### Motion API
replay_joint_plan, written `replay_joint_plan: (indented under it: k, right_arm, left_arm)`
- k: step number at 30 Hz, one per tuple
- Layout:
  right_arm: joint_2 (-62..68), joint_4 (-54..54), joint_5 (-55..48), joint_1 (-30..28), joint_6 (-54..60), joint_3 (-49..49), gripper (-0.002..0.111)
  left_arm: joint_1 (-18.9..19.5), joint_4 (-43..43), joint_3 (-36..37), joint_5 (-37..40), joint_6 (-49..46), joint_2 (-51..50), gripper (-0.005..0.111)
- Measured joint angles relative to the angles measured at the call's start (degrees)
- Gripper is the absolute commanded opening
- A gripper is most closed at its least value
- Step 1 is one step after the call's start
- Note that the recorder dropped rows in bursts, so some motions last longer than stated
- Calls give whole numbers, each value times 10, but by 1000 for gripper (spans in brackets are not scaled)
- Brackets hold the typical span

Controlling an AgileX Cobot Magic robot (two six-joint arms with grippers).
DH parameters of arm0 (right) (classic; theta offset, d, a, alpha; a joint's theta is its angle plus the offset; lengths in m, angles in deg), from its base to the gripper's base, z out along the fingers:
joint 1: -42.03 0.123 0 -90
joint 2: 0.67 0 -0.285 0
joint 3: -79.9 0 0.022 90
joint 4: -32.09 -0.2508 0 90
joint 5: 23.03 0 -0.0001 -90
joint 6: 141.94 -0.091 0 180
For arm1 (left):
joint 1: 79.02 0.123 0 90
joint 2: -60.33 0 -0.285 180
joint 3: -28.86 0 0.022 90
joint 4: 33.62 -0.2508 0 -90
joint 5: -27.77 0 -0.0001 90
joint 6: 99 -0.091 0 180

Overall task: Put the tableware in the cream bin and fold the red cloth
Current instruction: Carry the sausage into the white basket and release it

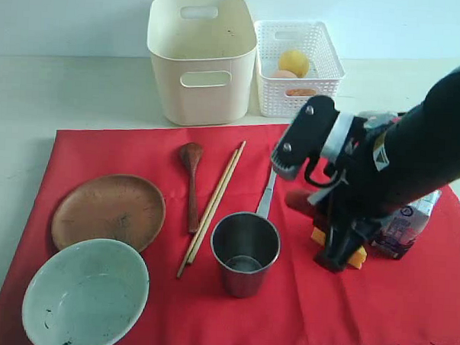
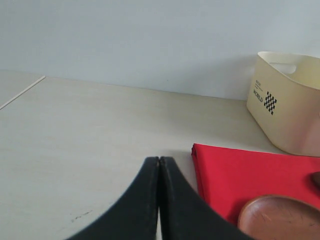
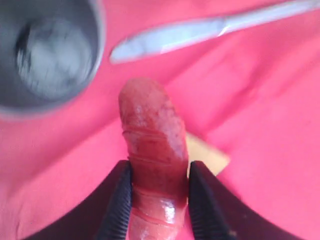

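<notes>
The red cloth (image 1: 376, 316) lies spread on the table. On it are the brown wooden plate (image 1: 108, 211), the pale speckled bowl (image 1: 86, 296), the dark wooden spoon (image 1: 191, 182), the chopsticks (image 1: 213, 206), the steel cup (image 1: 245, 253) and the table knife. The cream bin (image 1: 201, 57) stands behind the cloth. My right gripper (image 3: 159, 167) is shut on a sausage (image 3: 152, 125) just right of the knife. My left gripper (image 2: 159, 159) is shut and empty, over bare table beside the cloth's corner (image 2: 235, 170). It is out of the exterior view.
A white lattice basket (image 1: 327, 54) right of the bin holds a lemon (image 1: 293, 62) and an egg (image 1: 284, 74). A cheese wedge (image 1: 356, 258) and a milk carton (image 1: 403, 226) sit on the cloth under my right arm.
</notes>
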Motion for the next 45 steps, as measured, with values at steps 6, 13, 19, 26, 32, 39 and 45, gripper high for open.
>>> replay_joint_plan:
  k: [6, 13, 19, 26, 32, 39, 45]
  right_arm:
    - [0, 1, 103, 0, -31, -39, 0]
    - [21, 13, 175, -14, -33, -108, 0]
    - [105, 15, 181, -78, -45, -214, 0]
    - [264, 15, 190, -167, -127, -385, 0]
    - [384, 14, 197, -213, -211, -495, 0]
    - [441, 14, 197, -221, -225, -535, 0]
    - [450, 13, 196, -221, -226, -535, 32]
  left_arm:
    - [0, 0, 0, 0, 0, 0, 2]
    - [0, 0, 0, 0, 0, 0, 2]
    - [0, 0, 0, 0, 0, 0, 2]
    - [0, 0, 0, 0, 0, 0, 2]
    - [0, 0, 0, 0, 0, 0, 2]
    - [0, 0, 0, 0, 0, 0, 2]
    - [0, 0, 0, 0, 0, 0, 2]
